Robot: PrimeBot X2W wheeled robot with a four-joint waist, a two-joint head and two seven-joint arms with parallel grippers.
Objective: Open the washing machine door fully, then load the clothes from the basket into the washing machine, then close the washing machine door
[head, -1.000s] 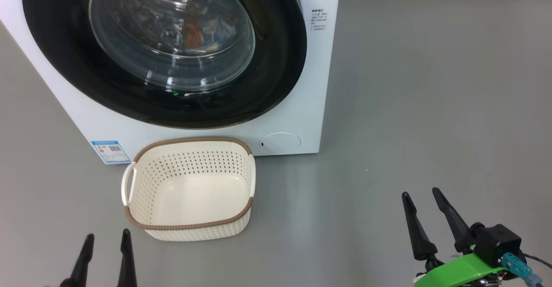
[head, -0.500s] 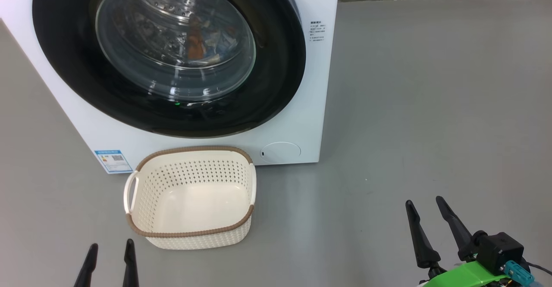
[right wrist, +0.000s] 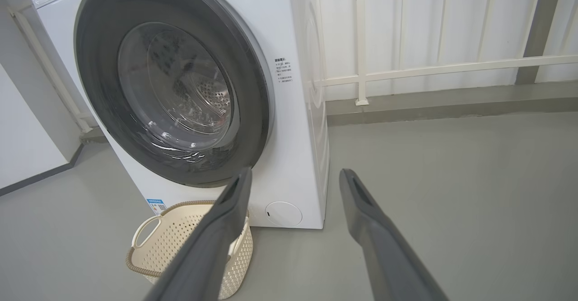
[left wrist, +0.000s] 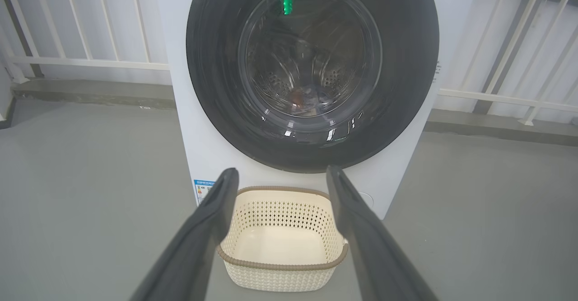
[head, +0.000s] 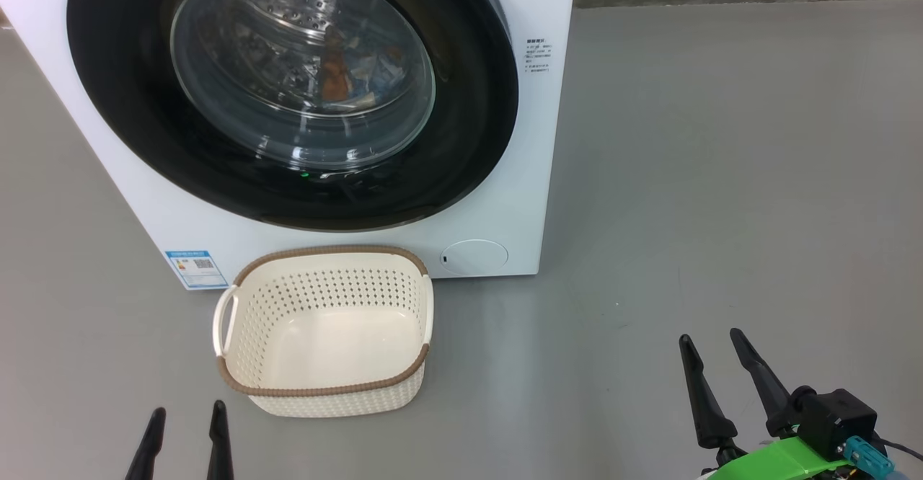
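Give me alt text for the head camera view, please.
A white washing machine stands with its round black-ringed door shut, clothes visible inside. An empty cream basket sits on the grey floor before it; the left gripper and right gripper hang open at the bottom corners.

basket (head: pixel 339 399) on floor (head: pixel 721 177) just in frt of washing machine (head: pixel 537 177) — clothes (head: pixel 336 80) inside drum (head: pixel 288 8), behind door (head: pixel 476 105)

Blue label (head: pixel 196 269) and small print (head: pixel 539 55) on the washing machine (head: pixel 537 177) are illegible.
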